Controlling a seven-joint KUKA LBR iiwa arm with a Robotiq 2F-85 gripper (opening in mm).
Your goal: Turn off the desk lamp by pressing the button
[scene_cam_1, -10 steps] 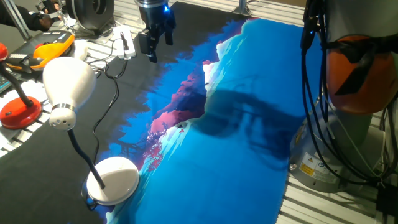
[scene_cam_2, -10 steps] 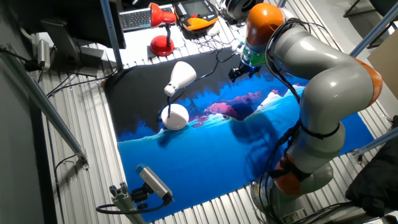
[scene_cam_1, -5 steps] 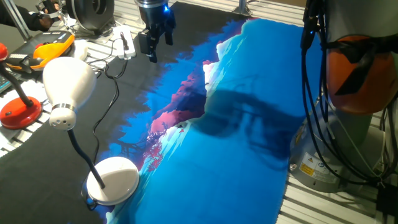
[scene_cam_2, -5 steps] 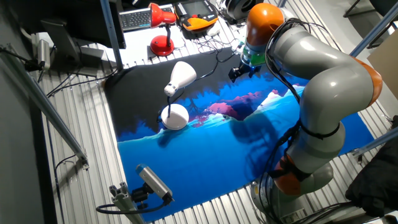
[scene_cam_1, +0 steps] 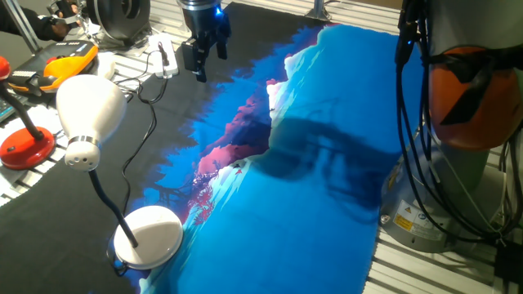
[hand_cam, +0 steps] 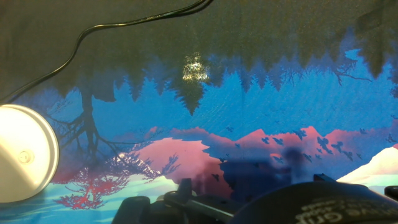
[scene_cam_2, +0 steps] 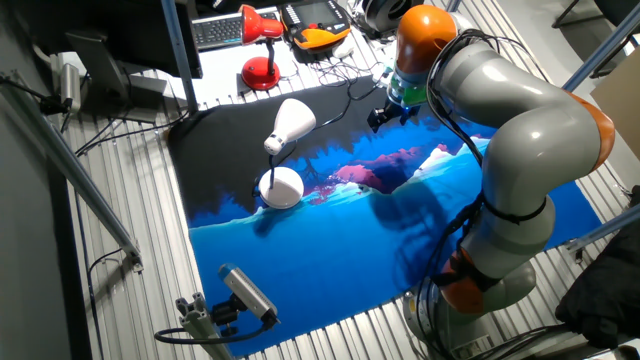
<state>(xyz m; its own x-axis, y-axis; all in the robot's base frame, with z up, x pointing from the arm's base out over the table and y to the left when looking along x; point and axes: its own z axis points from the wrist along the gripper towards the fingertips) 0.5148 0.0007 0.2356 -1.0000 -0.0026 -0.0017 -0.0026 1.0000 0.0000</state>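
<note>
White lamp: the desk lamp (scene_cam_1: 94, 155) fills the left side of one fixed view, its bell-shaped head (scene_cam_1: 88, 113) above the flat round base (scene_cam_1: 151, 235), joined by a thin black neck (scene_cam_1: 105, 200).
Base in hand view: at the left edge (hand_cam: 25, 154), with a small round button (hand_cam: 25, 156) on top.
Mat: a blue and pink landscape mat (scene_cam_1: 327, 163) covers the table; the base sits well in from its edge.
Cable: a black cable (scene_cam_1: 147, 106) runs over the dark part of the mat.
Gripper: the gripper (scene_cam_1: 203, 55) hangs in the upper middle of one fixed view, well apart from the lamp.
Jaws: they are fully open.
Red lamp: a red lamp (scene_cam_2: 258, 40) stands at the top of the other fixed view.
</note>
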